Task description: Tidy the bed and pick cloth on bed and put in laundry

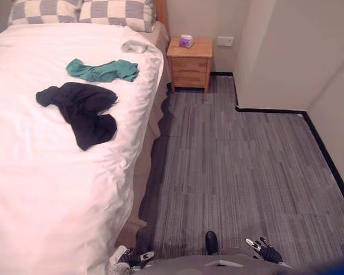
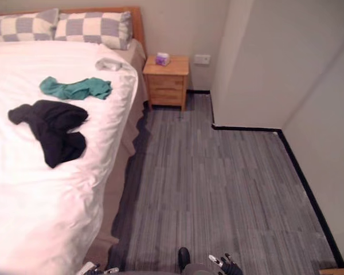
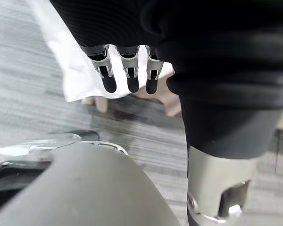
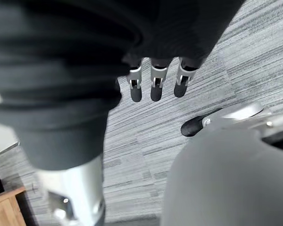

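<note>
the task looks barely begun. the black cloth lies crumpled in the middle of the bed, towards its right edge, and the teal cloth lies just beyond it, apart from it. a small pale cloth sits farther off, near the checked pillows at the right far corner. the white duvet is fairly smooth, with light rumpling at the near end.

the left hand hangs low at the near corner of the bed, fingers straight and relaxed, holding nothing. the right hand hangs over the grey floor to the right, fingers likewise loose and empty.

nothing is picked up yet. all three cloths are left to gather and carry to the laundry, and where that stands i cannot tell. a wooden nightstand stands at the far right of the bed.
</note>
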Motion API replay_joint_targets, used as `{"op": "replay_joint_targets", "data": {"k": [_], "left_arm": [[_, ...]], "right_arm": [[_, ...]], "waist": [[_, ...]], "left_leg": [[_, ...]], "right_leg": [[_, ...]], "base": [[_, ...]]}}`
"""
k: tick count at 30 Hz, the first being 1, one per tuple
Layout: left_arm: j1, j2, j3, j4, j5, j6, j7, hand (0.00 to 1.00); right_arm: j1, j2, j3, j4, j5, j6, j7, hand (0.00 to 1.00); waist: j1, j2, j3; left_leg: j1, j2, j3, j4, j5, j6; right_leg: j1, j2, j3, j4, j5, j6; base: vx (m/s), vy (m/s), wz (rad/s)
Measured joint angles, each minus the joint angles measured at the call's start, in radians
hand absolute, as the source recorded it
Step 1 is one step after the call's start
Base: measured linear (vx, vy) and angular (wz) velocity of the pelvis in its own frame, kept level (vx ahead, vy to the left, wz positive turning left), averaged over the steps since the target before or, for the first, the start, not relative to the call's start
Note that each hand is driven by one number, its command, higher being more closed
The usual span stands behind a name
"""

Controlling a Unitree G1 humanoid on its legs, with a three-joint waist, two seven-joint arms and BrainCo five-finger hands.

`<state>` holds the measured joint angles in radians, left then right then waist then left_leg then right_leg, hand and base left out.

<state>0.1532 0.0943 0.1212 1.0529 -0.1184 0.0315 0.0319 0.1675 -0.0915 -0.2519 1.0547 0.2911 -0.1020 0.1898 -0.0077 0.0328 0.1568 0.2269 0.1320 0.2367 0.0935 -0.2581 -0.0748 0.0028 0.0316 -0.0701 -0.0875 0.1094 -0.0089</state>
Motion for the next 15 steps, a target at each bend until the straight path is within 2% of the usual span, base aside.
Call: {"op": "replay_joint_targets", "data": {"k": [1,2,4,6,7,8,9,10,11,12,14,15], "left_arm": [[0.005,0.000,0.005,-0.005,-0.008,0.001,-0.003,0.00],[0.015,-0.005,0.035,-0.006,-0.016,-0.005,-0.016,0.00],[0.017,-0.009,0.051,-0.007,-0.016,-0.022,-0.029,0.00],[0.055,-0.037,0.102,-0.010,-0.045,-0.052,-0.031,0.00],[0.062,-0.029,0.131,-0.015,-0.063,-0.059,-0.036,0.00],[0.051,-0.031,0.136,-0.030,-0.071,-0.056,-0.045,0.00],[0.049,-0.039,0.128,-0.046,-0.067,-0.057,-0.058,0.00],[0.049,-0.040,0.126,-0.050,-0.067,-0.058,-0.059,0.00],[0.047,-0.046,0.124,-0.052,-0.066,-0.059,-0.070,0.00],[0.042,-0.045,0.123,-0.052,-0.066,-0.059,-0.076,0.00],[0.043,-0.049,0.121,-0.066,-0.067,-0.066,-0.087,0.00],[0.043,-0.049,0.121,-0.069,-0.067,-0.066,-0.089,0.00]], "right_arm": [[0.000,0.002,-0.016,-0.002,0.000,-0.010,-0.002,0.00],[0.010,0.010,-0.027,-0.016,0.001,-0.031,-0.008,0.00],[0.023,0.015,-0.036,-0.038,-0.002,-0.048,-0.024,0.00],[0.040,0.009,-0.031,-0.081,-0.013,-0.054,-0.038,0.00],[0.044,0.019,-0.032,-0.085,-0.014,-0.063,-0.040,0.00],[0.047,0.021,-0.036,-0.079,-0.012,-0.069,-0.037,0.00],[0.061,0.020,-0.035,-0.078,-0.012,-0.081,-0.031,0.00],[0.065,0.018,-0.036,-0.078,-0.012,-0.086,-0.027,0.00],[0.065,0.014,-0.036,-0.077,-0.017,-0.086,-0.020,0.00],[0.065,0.012,-0.037,-0.077,-0.022,-0.086,-0.013,0.00],[0.065,0.019,-0.037,-0.079,-0.023,-0.086,-0.004,0.00],[0.065,0.020,-0.038,-0.079,-0.023,-0.086,-0.004,0.00]], "waist": [[0.002,-0.002,0.006],[0.001,0.007,0.013],[0.000,0.006,0.016],[-0.003,0.026,0.010],[-0.014,0.001,0.020],[-0.018,0.003,0.035],[-0.019,0.017,0.043],[-0.023,0.022,0.048],[-0.031,0.038,0.054],[-0.033,0.041,0.057],[-0.029,0.027,0.062],[-0.029,0.025,0.063]], "left_leg": [[-0.004,0.009,0.019,0.013,-0.009,0.000],[-0.021,0.037,0.072,0.054,-0.041,0.003],[-0.038,0.074,0.145,0.115,-0.079,-0.004],[-0.029,0.112,0.225,0.201,-0.120,-0.020],[-0.085,0.117,0.235,0.373,-0.126,0.034],[-0.190,0.169,0.191,0.621,-0.080,0.159],[-0.266,0.202,0.121,0.787,0.031,0.182],[-0.294,0.208,0.085,0.843,0.077,0.154],[-0.338,0.203,0.038,0.914,0.041,0.096],[-0.379,0.178,0.017,0.924,-0.005,0.052],[-0.420,0.127,0.031,0.841,-0.044,0.036],[-0.422,0.122,0.033,0.829,-0.045,0.036]], "right_leg": [[-0.015,0.002,-0.011,0.028,-0.007,-0.001],[-0.071,0.005,-0.042,0.122,-0.045,-0.011],[-0.151,0.003,-0.085,0.272,-0.105,-0.033],[-0.229,-0.008,-0.158,0.511,-0.237,-0.043],[-0.228,-0.033,-0.162,0.542,-0.324,-0.055],[-0.217,-0.034,-0.165,0.561,-0.353,-0.067],[-0.181,-0.023,-0.162,0.537,-0.362,-0.074],[-0.163,-0.016,-0.157,0.526,-0.368,-0.080],[-0.129,-0.004,-0.149,0.507,-0.376,-0.091],[-0.094,0.000,-0.141,0.483,-0.383,-0.093],[-0.029,0.001,-0.133,0.423,-0.382,-0.087],[-0.024,0.001,-0.133,0.417,-0.382,-0.086]], "base": [[-0.03,-0.013,-0.34],[-0.04,-0.024,-0.44],[-0.01,-0.083,-0.60],[0.15,-0.120,-0.83],[0.17,-0.147,-0.57],[0.22,-0.181,-0.40],[0.16,-0.180,-0.28],[0.27,-0.110,-0.23],[0.30,-0.093,-0.14],[0.36,-0.113,-0.09],[0.29,-0.099,0.02],[0.31,-0.094,-0.07]]}}
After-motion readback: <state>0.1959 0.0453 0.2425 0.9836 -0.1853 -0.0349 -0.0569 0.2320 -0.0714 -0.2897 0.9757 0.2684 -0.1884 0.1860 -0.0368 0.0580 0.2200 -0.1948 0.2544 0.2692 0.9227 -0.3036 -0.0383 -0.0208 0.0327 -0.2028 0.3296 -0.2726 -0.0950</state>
